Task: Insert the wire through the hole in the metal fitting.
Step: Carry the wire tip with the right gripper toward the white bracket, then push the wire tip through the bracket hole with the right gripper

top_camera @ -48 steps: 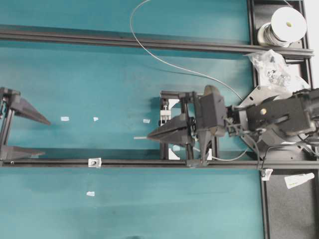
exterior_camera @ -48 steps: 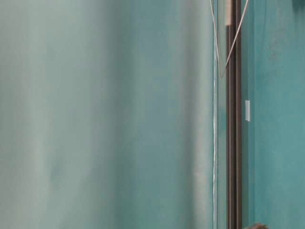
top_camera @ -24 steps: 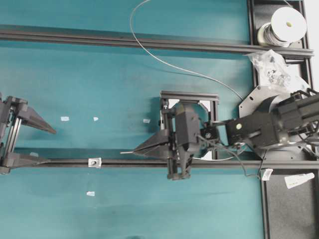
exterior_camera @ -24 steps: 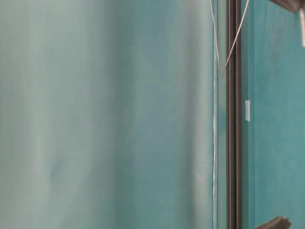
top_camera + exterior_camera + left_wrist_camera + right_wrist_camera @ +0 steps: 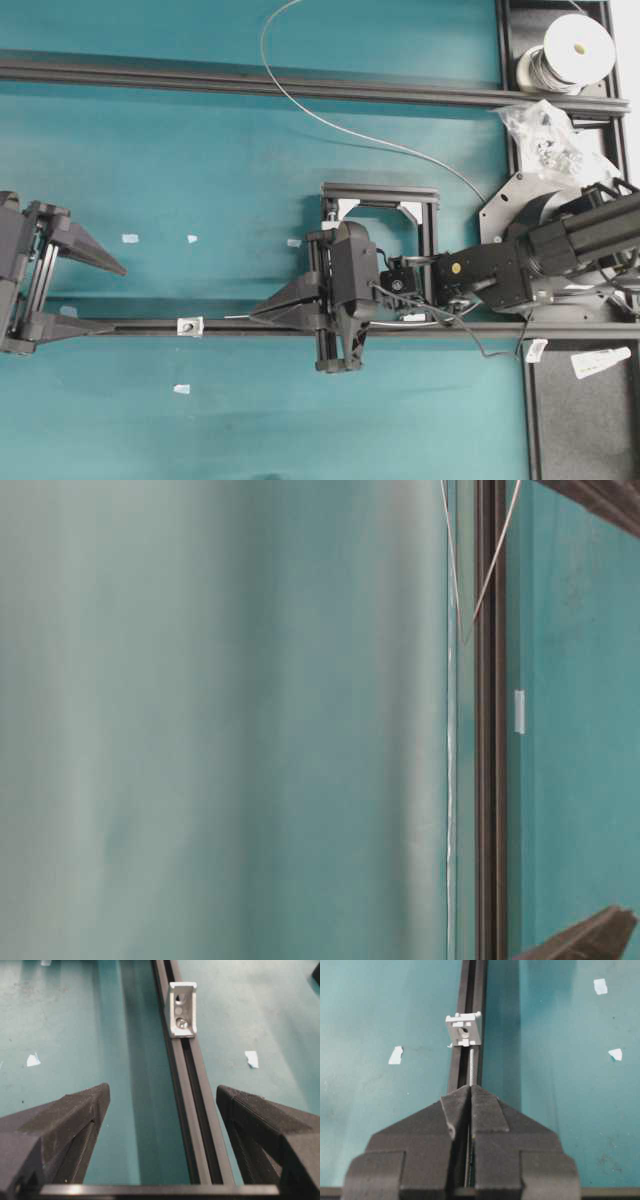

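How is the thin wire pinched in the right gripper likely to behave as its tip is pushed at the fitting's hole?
The wire juts straight past the right gripper without sagging, so its short free end is probably fairly stiff. Behind the gripper it sweeps in a long loose curve, so it likely bends and springs. Being so thin, the tip may buckle or glance off the metal fitting if misaligned.

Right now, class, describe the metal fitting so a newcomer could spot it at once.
Find the long black rail crossing the teal table, the lower of the two. The metal fitting sits on it, between the two arms. Unlike the flat white tape scraps lying around it on the table, it is a shiny, squarish silver piece with a dark centre hole.
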You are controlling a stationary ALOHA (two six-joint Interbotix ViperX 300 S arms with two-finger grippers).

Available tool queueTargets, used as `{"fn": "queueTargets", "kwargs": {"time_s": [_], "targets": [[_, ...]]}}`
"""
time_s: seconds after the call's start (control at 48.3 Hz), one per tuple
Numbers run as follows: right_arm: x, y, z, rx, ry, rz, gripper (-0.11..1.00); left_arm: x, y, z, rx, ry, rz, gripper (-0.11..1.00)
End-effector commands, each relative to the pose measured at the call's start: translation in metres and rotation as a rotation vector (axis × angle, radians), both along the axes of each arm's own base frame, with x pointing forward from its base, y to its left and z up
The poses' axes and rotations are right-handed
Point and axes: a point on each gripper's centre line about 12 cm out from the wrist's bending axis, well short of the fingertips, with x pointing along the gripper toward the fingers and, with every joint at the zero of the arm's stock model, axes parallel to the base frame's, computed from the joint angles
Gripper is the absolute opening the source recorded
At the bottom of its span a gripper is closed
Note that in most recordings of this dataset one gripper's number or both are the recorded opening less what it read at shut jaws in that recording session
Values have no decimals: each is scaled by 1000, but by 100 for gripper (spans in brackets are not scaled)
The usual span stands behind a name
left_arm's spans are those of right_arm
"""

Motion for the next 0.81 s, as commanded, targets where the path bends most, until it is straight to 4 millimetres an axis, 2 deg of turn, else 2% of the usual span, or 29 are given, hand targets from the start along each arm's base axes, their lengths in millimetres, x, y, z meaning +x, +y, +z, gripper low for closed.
{"fn": "queueTargets", "kwargs": {"time_s": [0.0, 0.414, 0.58, 0.787], "targets": [[5, 3, 9, 9, -36, 1, -1, 5, -2, 5, -7, -25, -3, 75], [-1, 4, 1, 21, -44, -35, -1, 4, -5, 4, -7, -24, -12, 75], [0, 11, -8, 22, -32, -61, -1, 4, -5, 4, -7, -22, -12, 75], [2, 16, -9, 8, -45, -78, -1, 4, -5, 5, -9, -23, -11, 75]]}}
